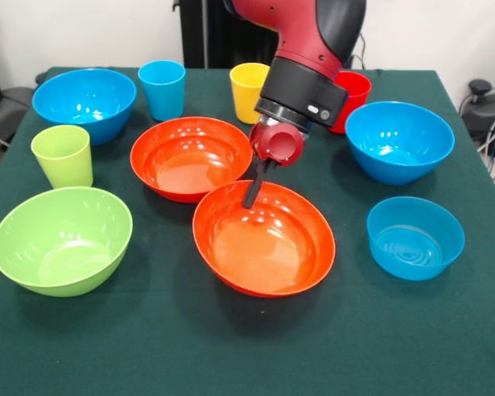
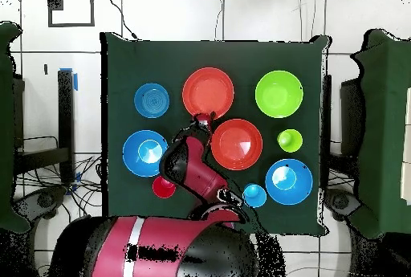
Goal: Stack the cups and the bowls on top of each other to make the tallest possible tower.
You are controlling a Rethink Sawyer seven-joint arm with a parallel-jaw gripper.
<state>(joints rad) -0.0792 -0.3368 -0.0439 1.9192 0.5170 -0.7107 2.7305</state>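
Orange plastic sits directly under me: my gripper hangs at the far rim of the nearer orange bowl, one dark finger reaching down to that rim. Whether my fingers stand wide or narrow I cannot tell; only that single dark finger shows below my red wrist, and whether the bowl is held I cannot tell either.

Taking that nearer orange bowl as the landmark, in the front view: the second orange bowl lies just beyond it to the picture's left, the rims close together. The lime green bowl sits well to its left, with the lime green cup behind that. Further back on the left stand a deep blue bowl and the blue cup. The yellow cup stands beyond the landmark, partly behind my arm, and the red cup peeks out on the arm's other side. To the landmark's right rest the other deep blue bowl and, nearer the camera, the smaller blue bowl.

Every piece but the bowl at my gripper stands alone on the green table; nothing is stacked.
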